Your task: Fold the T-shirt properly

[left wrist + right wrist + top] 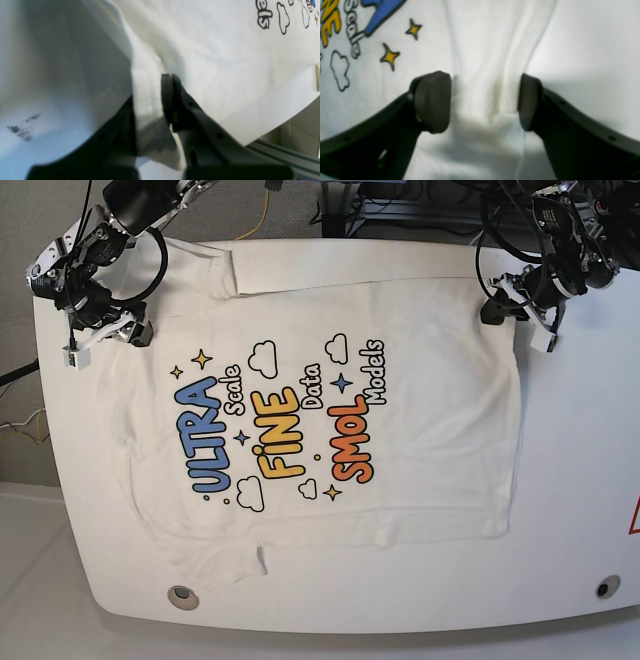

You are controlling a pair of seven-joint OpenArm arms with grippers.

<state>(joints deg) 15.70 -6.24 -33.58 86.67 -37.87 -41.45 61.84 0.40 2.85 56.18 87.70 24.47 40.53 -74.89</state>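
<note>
The T-shirt lies spread flat on the white table, print side up, its collar end toward the left of the base view. My left gripper is at the shirt's upper right corner. In the left wrist view this left gripper is shut on a raised fold of the T-shirt. My right gripper sits over the shirt's upper left, by the shoulder. Seen from the right wrist, the right gripper stands open, its pads on either side of a soft ridge of the T-shirt.
Bare white table shows right of the shirt and along the front edge, with two round holes near the front corners. One sleeve is folded at the back edge. Cables and a frame stand behind the table.
</note>
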